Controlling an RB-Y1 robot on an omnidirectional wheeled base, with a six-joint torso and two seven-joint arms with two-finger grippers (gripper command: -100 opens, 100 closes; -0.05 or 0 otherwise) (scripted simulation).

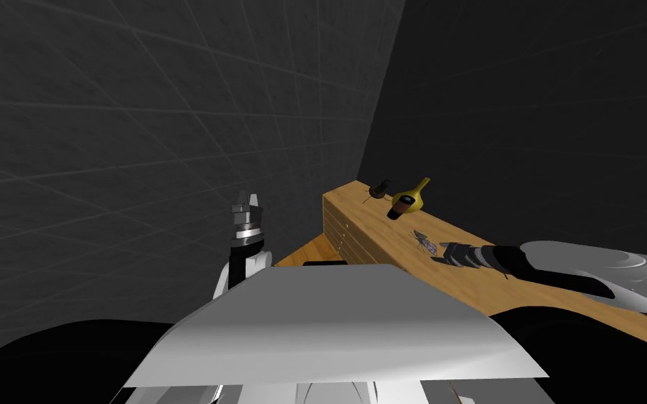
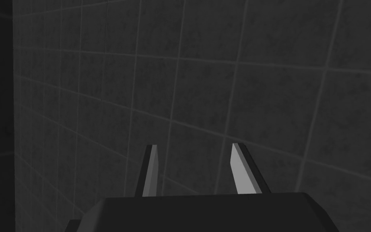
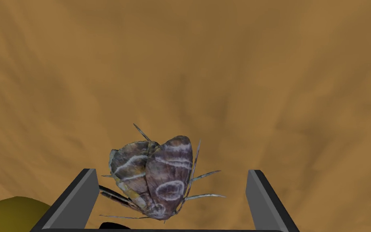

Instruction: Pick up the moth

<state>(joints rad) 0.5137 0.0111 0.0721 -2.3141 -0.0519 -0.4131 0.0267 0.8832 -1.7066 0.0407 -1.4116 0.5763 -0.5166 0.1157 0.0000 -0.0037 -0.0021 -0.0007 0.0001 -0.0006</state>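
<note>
The moth point(image 3: 156, 177), grey-brown with pale bands and thin legs, lies on the wooden top point(image 3: 221, 80). In the right wrist view it sits between the two fingers of my right gripper point(image 3: 172, 193), nearer one of them, and neither finger touches it; the gripper is open. The head view shows the moth point(image 1: 424, 242) small on the wooden cabinet top point(image 1: 525, 294), just ahead of my right gripper point(image 1: 447, 251). My left gripper point(image 1: 249, 198) is raised beside the cabinet and stands open with nothing between its fingers point(image 2: 150, 171).
A yellow gourd-shaped thing point(image 1: 408, 199) with a separate brown-and-black cylinder in front of it lies further along the top, and its edge point(image 3: 11, 211) shows beside the right gripper. A dark beetle-like figure point(image 1: 379, 189) sits near the far end. Dark tiled walls stand behind and beside the cabinet.
</note>
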